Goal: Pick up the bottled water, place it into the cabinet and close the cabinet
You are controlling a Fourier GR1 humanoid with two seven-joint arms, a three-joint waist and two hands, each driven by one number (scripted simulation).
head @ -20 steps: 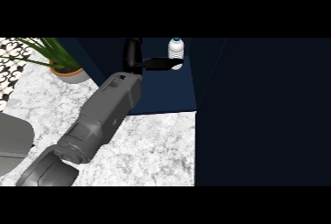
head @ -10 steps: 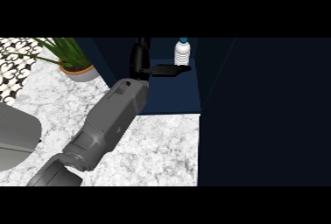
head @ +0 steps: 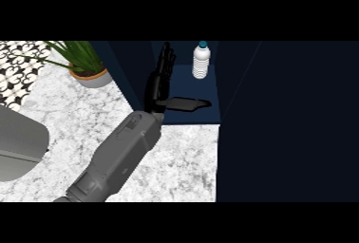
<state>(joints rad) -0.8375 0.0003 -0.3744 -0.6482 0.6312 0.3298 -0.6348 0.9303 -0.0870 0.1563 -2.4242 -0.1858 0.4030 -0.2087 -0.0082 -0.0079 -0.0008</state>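
The bottled water [head: 201,60], clear with a blue cap, stands upright on the dark blue floor deep inside the open cabinet [head: 184,116]. My left hand [head: 160,83] is inside the cabinet just left of the bottle and a little nearer, not touching it. The fingers point straight toward the back and the thumb [head: 186,103] sticks out to the right, so the hand is open and holds nothing. Its grey forearm [head: 119,154] runs in from the lower left. My right hand does not show.
A large dark cabinet door [head: 288,123] fills the right side of the view. A potted plant [head: 85,66] stands on the marble counter [head: 77,118] left of the cabinet. A grey rounded object [head: 17,147] lies at the left edge.
The left hand was against the bottle one second ago; now it has drawn back, leaving the bottle standing. The whole scene has shifted right in view.
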